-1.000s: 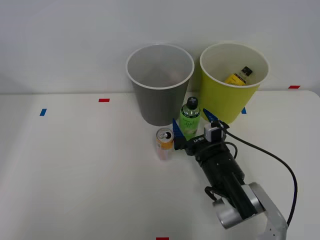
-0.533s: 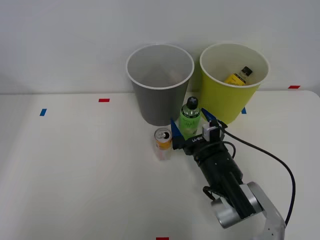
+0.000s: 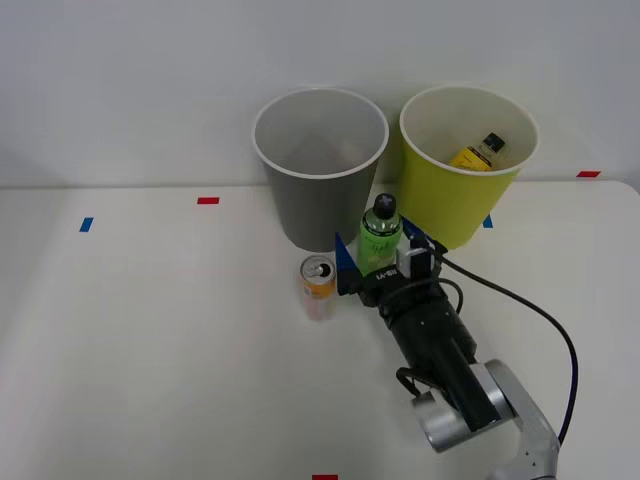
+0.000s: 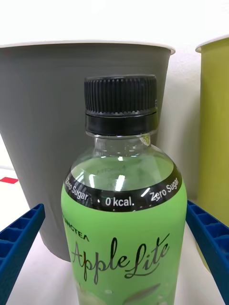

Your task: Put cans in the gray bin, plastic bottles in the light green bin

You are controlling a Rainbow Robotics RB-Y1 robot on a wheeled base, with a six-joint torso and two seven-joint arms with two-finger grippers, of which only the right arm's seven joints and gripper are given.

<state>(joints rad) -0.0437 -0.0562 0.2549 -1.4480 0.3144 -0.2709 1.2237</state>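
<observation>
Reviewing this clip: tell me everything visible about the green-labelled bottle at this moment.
The green-labelled bottle is clear plastic with a ribbed black cap and a black "Zero Sugar 0 kcal." band above a green "Apple Lite" label. It stands upright on the table, before the gray bin and beside the light green bin. The right gripper is open, one blue finger on each side; contact cannot be told.

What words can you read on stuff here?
"Zero Sugar 0 kcal. Zero Sugar": black band on the green bottle.
"Apple Lite": its green label.
"NCTEA": small letters above that, start cut off.
Yellow bottle in the light green bin: too small to read.
</observation>
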